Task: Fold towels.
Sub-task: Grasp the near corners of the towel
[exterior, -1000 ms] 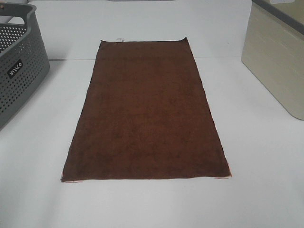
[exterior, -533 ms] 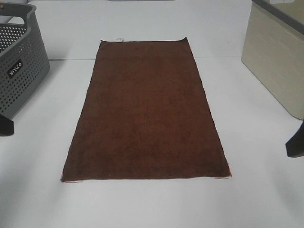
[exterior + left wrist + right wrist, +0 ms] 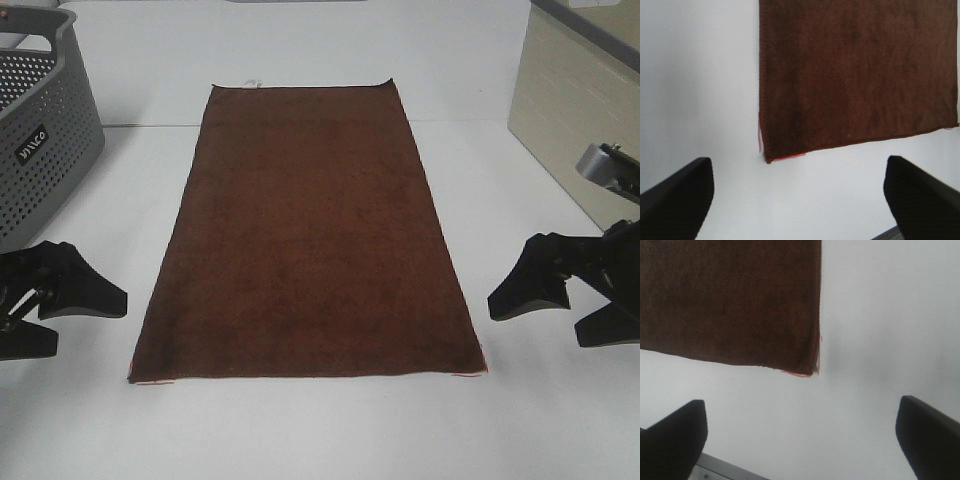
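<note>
A dark brown towel (image 3: 310,230) lies flat and spread out on the white table, its long side running away from me, a small white tag (image 3: 250,83) at its far short edge. My left gripper (image 3: 85,312) is open and empty, left of the towel's near left corner (image 3: 767,157). My right gripper (image 3: 540,318) is open and empty, right of the towel's near right corner (image 3: 812,371). Neither gripper touches the towel. The towel also shows in the left wrist view (image 3: 855,75) and the right wrist view (image 3: 730,300).
A grey perforated basket (image 3: 40,130) stands at the far left. A beige bin (image 3: 585,120) with a dark rim stands at the far right. The white table (image 3: 320,430) extends in front of the towel.
Both arms have come into view from the sides. The left gripper moved in toward the towel's near left corner, the right toward its near right corner. The towel has not moved.
</note>
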Robot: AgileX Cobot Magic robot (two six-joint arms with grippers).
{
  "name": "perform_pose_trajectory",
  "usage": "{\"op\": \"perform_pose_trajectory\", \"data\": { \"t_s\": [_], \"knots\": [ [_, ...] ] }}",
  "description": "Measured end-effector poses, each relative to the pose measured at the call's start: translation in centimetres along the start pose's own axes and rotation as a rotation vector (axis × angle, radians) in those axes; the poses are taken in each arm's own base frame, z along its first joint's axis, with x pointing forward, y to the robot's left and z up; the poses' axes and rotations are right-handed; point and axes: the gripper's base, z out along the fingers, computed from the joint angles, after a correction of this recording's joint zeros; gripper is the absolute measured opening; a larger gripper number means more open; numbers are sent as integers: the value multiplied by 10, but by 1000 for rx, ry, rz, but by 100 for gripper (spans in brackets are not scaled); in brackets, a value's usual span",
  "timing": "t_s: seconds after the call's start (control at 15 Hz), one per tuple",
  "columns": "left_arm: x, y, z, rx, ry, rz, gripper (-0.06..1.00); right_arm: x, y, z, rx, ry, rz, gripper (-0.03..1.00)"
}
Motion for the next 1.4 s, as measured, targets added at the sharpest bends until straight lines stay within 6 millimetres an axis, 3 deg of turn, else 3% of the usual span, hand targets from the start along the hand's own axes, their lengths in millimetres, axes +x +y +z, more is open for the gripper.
{"op": "perform_pose_trajectory", "data": {
  "t_s": [0.4,0.67,0.8,1.0,1.2,1.4],
  "knots": [
    [-7,17,31,5,28,-9,82,-23,-14,42,-85,48,13,94],
    [-7,25,46,11,42,-34,80,-27,-18,59,-131,66,40,93],
    [-11,21,53,31,34,-19,79,-32,-16,64,-174,52,47,91],
    [-15,2,73,54,65,59,73,-36,4,78,-177,68,-44,87],
    [-20,-4,82,16,61,52,54,-36,16,89,-118,60,-34,68],
    [-23,0,87,-13,55,44,15,-37,11,93,-68,47,5,30]
  ]
}}
